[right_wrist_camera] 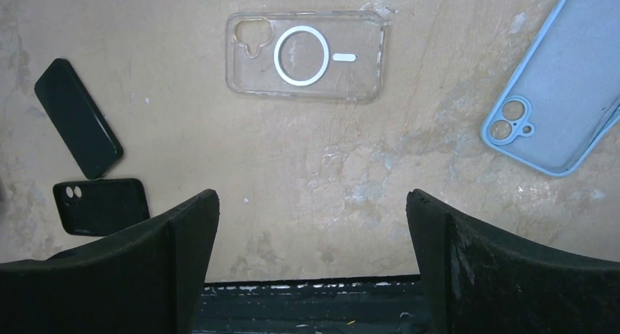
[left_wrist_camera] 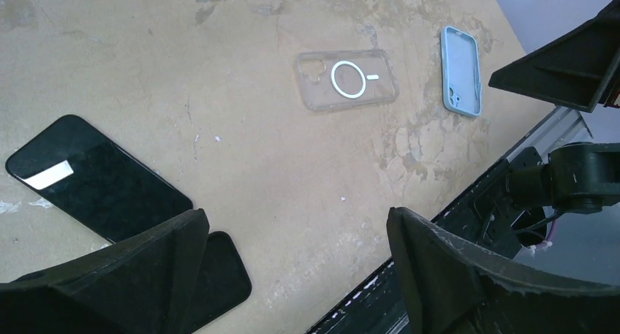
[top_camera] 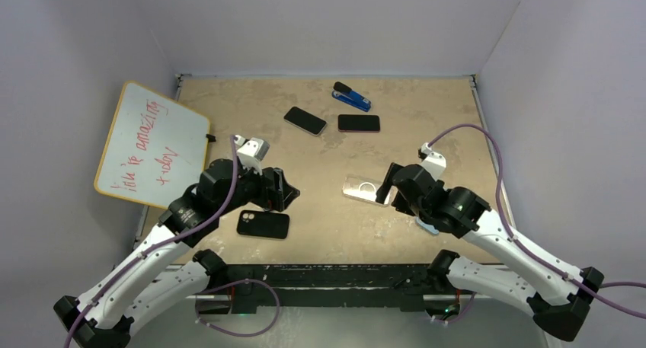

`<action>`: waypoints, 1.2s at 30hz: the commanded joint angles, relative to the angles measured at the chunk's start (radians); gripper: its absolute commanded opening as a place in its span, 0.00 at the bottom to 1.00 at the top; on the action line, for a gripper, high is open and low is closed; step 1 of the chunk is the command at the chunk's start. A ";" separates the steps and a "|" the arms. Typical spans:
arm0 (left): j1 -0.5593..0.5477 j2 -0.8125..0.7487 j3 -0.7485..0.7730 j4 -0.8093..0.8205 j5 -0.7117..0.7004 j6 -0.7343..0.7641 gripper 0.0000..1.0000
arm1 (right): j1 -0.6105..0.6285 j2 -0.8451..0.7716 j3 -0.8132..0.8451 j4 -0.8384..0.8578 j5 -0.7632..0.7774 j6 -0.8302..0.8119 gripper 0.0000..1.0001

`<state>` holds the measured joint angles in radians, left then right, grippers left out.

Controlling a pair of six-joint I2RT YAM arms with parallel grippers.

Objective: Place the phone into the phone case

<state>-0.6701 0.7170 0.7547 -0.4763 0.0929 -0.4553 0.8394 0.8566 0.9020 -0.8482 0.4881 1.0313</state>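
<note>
A black phone (left_wrist_camera: pixel 95 177) lies screen up on the table next to a black phone case (left_wrist_camera: pixel 219 275), which also shows at the near left (top_camera: pixel 263 224). My left gripper (left_wrist_camera: pixel 297 215) hovers open just right of them, nothing between its fingers. The top view hides this phone under the left gripper (top_camera: pixel 286 192). A clear case with a white ring (top_camera: pixel 366 189) lies mid-table. My right gripper (right_wrist_camera: pixel 313 196) stands open on the near side of the clear case (right_wrist_camera: pixel 305 55). A light blue case (right_wrist_camera: pixel 559 107) lies to its right.
Two more dark phones (top_camera: pixel 305 120) (top_camera: pixel 358 122) and a blue stapler (top_camera: pixel 352 97) lie at the back. A whiteboard with red writing (top_camera: pixel 148 146) leans at the left. The table's black front rail (right_wrist_camera: pixel 307 305) runs just below both grippers.
</note>
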 commanded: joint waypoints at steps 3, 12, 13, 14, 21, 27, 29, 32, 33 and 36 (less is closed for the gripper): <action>-0.004 -0.016 0.013 0.016 -0.035 0.021 0.98 | 0.003 0.004 0.031 -0.039 0.098 0.053 0.99; -0.003 -0.053 -0.071 0.057 -0.062 0.006 0.98 | 0.003 -0.032 -0.008 -0.048 0.268 0.094 0.94; -0.003 -0.051 -0.071 0.058 -0.064 0.007 0.98 | 0.003 -0.034 -0.024 -0.011 0.278 0.051 0.93; -0.003 -0.048 -0.070 0.059 -0.064 0.012 0.98 | 0.001 -0.034 -0.036 0.020 0.286 -0.005 0.93; -0.004 -0.042 -0.053 0.039 -0.059 0.024 0.98 | -0.071 0.068 -0.051 0.031 0.333 -0.125 0.78; -0.003 -0.063 -0.060 0.050 -0.055 0.027 0.98 | -0.335 0.173 -0.100 0.118 0.100 -0.165 0.60; -0.003 -0.067 -0.058 0.047 -0.055 0.029 0.98 | -0.373 0.202 -0.113 0.149 0.083 -0.175 0.56; -0.004 -0.072 -0.058 0.046 -0.055 0.029 0.98 | -0.420 0.260 -0.128 0.183 0.055 -0.182 0.52; -0.003 -0.074 -0.058 0.045 -0.055 0.029 0.98 | -0.435 0.281 -0.133 0.190 0.042 -0.179 0.52; -0.003 -0.077 -0.058 0.042 -0.058 0.028 0.98 | -0.461 0.334 -0.156 0.223 0.037 -0.177 0.48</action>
<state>-0.6701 0.6518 0.6876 -0.4644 0.0433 -0.4492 0.4084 1.1419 0.7753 -0.6865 0.5560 0.8688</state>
